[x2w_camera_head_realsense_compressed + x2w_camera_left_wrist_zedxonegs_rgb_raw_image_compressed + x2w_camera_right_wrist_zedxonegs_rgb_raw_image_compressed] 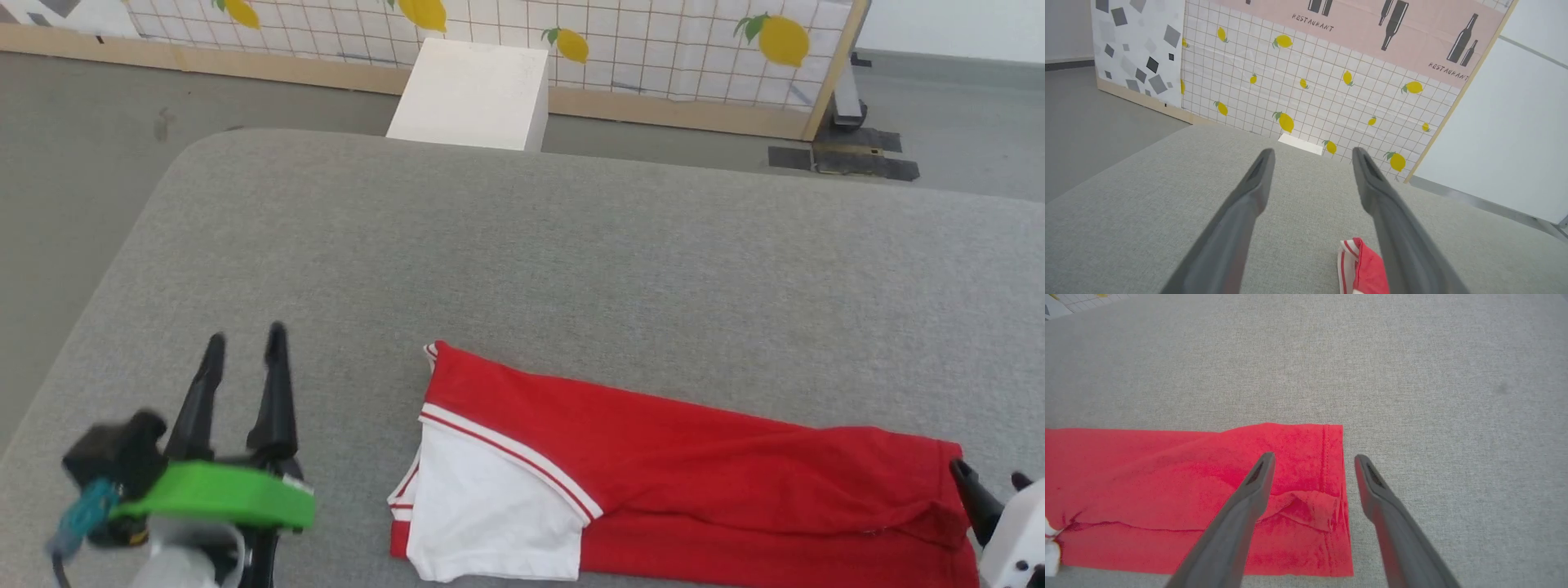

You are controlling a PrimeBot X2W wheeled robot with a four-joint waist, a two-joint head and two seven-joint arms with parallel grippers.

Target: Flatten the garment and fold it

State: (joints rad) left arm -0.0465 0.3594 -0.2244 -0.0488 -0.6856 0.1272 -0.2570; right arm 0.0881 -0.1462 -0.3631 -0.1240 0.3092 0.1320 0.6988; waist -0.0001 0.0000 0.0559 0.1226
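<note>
The red jersey (pixel 694 465) lies folded lengthwise on the grey surface, a long red strip with one white sleeve (pixel 490 506) and striped trim at its left end. Its letters and number are hidden. My left gripper (pixel 245 347) hovers open to the left of the garment, and a corner of the collar end (pixel 1361 265) peeks beside its right finger. My right gripper (pixel 1312 461) is open above the hem end (pixel 1331 498), its left finger over the cloth and its right finger over bare surface just past the hem; in the head view it sits at the lower right (pixel 992 482).
The grey padded surface (pixel 522 261) stretches wide beyond the garment, its rounded corner at the far left. A white box (pixel 473 94) stands on the floor behind it, before a lemon-patterned tiled panel (pixel 571 33). Black tape and a panel foot (pixel 849 147) are at the far right.
</note>
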